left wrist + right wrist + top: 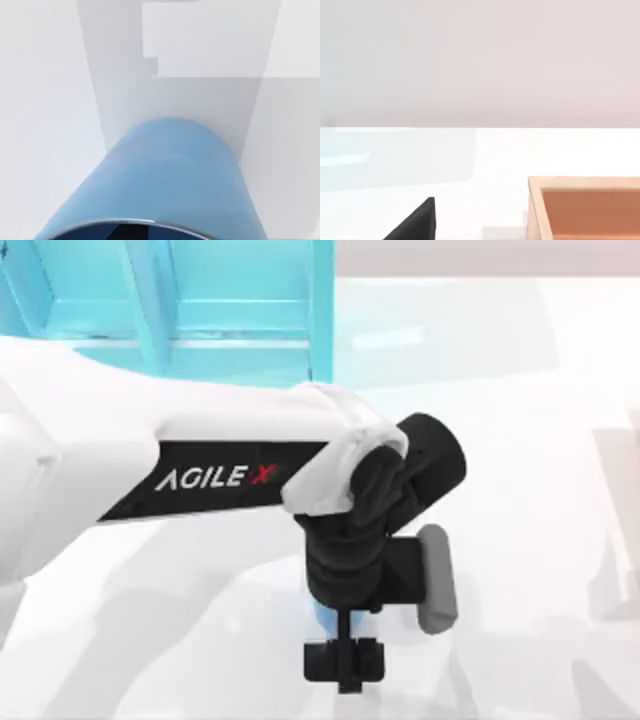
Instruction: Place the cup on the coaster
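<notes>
**Cup is in the left arm's grip zone, coaster nowhere obvious yet**

Top view first: the left arm is reaching across the white table point(560, 440) from the left, with its wrist pointing straight down near the middle-bottom. The left gripper point(344, 665) is hanging right there, and a sliver of blue, the cup point(320, 618), is peeking out from under the wrist. A big turquoise shelf unit point(230, 310) is sitting at the back left.

Left wrist view: the cup point(170, 175) is sitting very close to the camera, rim nearest the lens. I honestly can't tell whether the fingers are apart or clamped on it, or touching it at all.

Right wrist view: the right arm is looking idle, off to the side, facing a wooden box-like tray point(585, 205) with an orange-brown interior. Its own fingers aren't readable either.

My take on doing this step well: keep the cup upright, lift it straight up before going sideways, and don't swing it into that shelf.
</notes>
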`<state>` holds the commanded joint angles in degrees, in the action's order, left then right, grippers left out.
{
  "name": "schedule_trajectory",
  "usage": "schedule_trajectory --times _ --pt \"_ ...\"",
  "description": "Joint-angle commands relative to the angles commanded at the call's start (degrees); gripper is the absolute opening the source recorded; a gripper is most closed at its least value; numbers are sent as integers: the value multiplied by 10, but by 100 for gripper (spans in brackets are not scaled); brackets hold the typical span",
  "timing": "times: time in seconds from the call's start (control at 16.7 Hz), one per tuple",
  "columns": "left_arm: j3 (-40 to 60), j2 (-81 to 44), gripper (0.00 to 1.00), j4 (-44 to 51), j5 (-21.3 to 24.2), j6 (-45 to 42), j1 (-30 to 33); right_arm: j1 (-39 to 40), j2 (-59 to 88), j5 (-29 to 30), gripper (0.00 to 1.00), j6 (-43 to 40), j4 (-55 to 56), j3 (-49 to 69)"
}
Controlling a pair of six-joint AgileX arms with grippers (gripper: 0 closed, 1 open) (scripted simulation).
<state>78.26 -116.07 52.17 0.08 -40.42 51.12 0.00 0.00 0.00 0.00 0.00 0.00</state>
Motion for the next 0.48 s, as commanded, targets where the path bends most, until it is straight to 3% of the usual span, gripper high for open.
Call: schedule_trajectory --times 0.48 --pt "0 0 2 0 0 0 0 0 0 0 100 0 0 0"
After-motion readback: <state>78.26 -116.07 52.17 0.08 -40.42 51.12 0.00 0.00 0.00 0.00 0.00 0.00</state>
